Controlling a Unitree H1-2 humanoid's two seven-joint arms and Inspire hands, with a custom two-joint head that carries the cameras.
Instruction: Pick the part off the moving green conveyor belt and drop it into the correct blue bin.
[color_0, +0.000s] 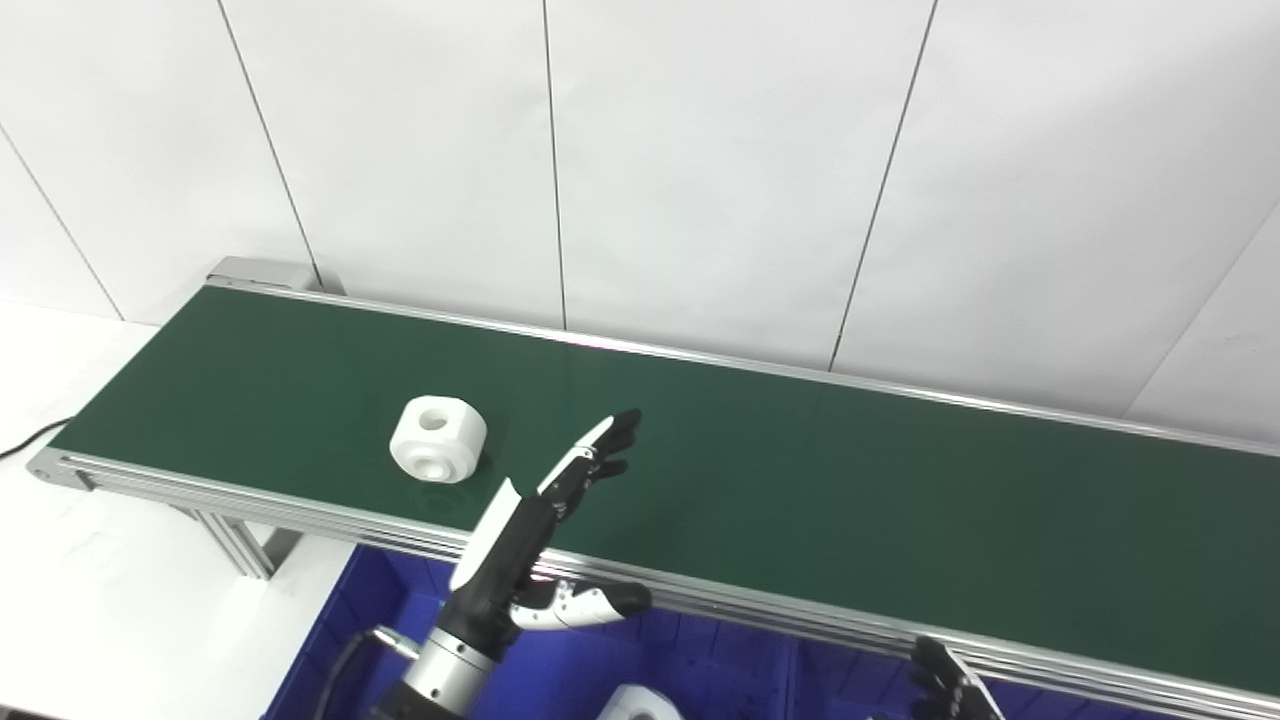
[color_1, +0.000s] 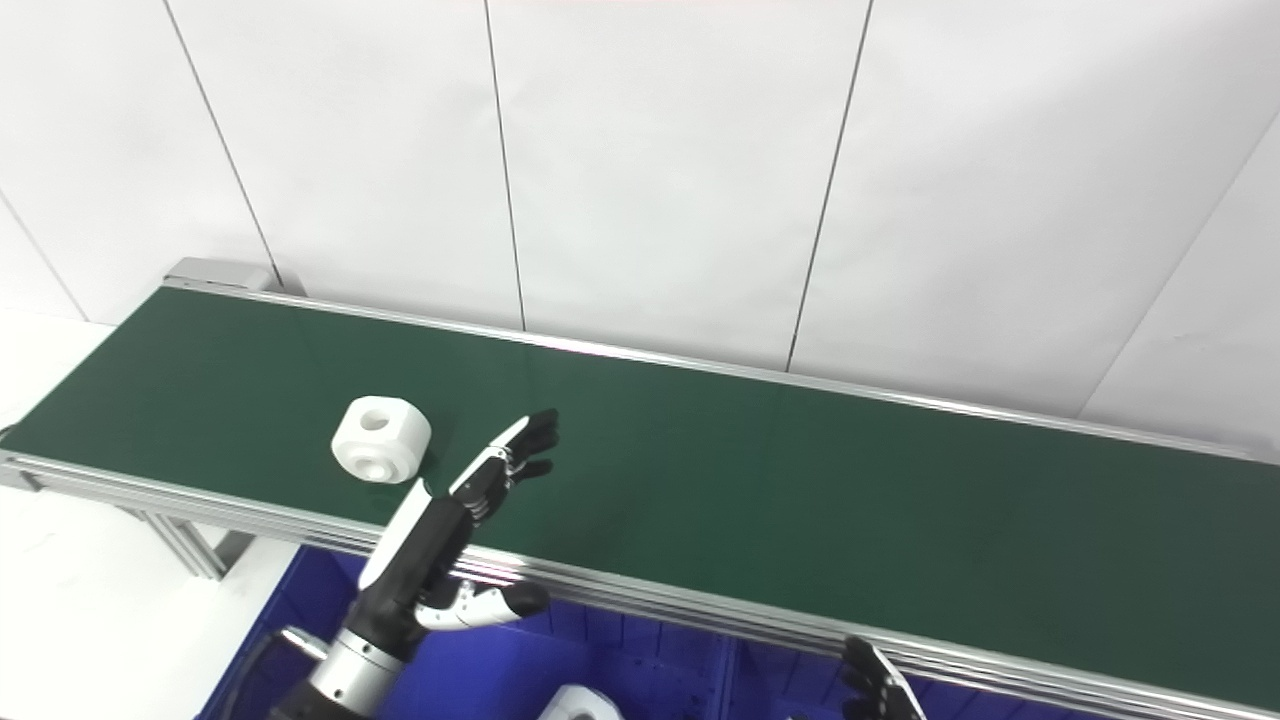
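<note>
Spread open and empty, the left hand (color_0: 540, 520) hovered over the belt's near rail with the white part (color_0: 438, 439) at its ten o'clock on the green conveyor belt (color_0: 800, 470), so a clean grasp likely meant leading its travel, nothing between them, another part (color_0: 640, 705) already in the blue bin (color_0: 330, 640) below, the right hand (color_0: 945, 680) barely visible.

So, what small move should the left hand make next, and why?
Probably shift the left hand sideways toward the white part and close on it: the hand is open above the green belt, and the part lies apart, on its left.
</note>
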